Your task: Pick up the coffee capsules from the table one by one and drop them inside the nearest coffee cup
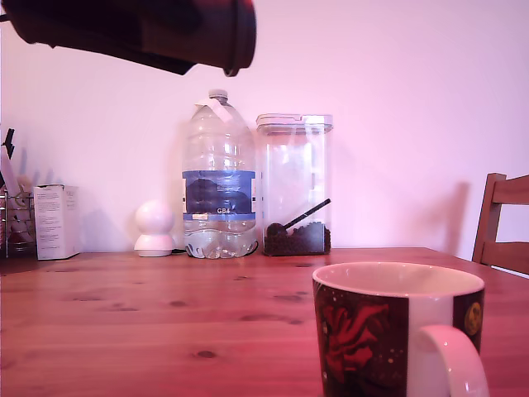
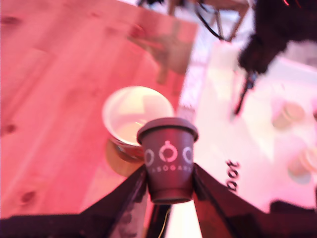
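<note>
High above the table (image 1: 124, 306), at the upper left corner of the exterior view, a dark, blurred object (image 1: 140, 31) with a round end hangs tilted; what it is cannot be told from that view. From the wrist view, the gripper (image 2: 170, 186) points down toward the tabletop, its two dark jaws closing in from either side and clenched on a dark coffee capsule (image 2: 168, 158) with white ring marks and lettering on its side. The capsule sits upright between the jaws, rim uppermost.

Below and beyond the capsule in the wrist view stands the coffee cup (image 2: 136, 116), its pale inside open to the camera, close to the table's edge. In the exterior view the same cup (image 1: 397, 331) is near the front edge of the table, toward the exterior view's right, showing its red swirl pattern, white panel and white handle.

Along the far edge stand a water bottle (image 1: 218, 178), a clear canister (image 1: 294, 184) with dark contents and a scoop, a small white round object (image 1: 154, 227) and a white box (image 1: 56, 221).
</note>
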Controlling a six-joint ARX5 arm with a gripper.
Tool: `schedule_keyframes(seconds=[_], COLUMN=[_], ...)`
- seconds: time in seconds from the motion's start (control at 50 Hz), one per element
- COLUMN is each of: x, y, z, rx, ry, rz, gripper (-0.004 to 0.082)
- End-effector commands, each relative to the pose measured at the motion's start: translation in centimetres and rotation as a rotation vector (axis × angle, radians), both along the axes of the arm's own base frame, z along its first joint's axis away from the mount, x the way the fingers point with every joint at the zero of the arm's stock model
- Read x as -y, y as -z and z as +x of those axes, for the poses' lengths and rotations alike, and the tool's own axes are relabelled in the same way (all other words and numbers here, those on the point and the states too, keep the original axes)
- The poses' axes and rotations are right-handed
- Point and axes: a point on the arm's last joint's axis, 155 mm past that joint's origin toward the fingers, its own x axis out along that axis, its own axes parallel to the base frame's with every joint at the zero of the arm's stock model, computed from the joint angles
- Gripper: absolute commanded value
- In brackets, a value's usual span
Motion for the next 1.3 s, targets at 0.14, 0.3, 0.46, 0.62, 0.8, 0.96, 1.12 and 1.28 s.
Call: schedule_keyframes(seconds=[0.14,0.3,0.46,0.62,0.8,0.96,1.12,1.28], x=[-0.3,-0.3,0.9,3.4,6.1,7.7,8.9,9.8], y=[1.5,1.4,1.3,1.9,2.6,3.5,4.4,5.1], z=[-0.7,-0.3,0.7,2.1,2.9,3.2,3.7,4.1], rx=[-0.007,0.010,0.034,0.054,0.075,0.080,0.064,0.020], ry=[0.005,-0.008,-0.020,-0.017,-0.001,0.013,0.016,0.024], rz=[0.049,0.046,0.025,-0.008,-0.048,-0.061,-0.034,0.034], gripper=[0.0183,0.0183,0.0183,0.0183,0.0183,0.0183,0.0183,0.0183])
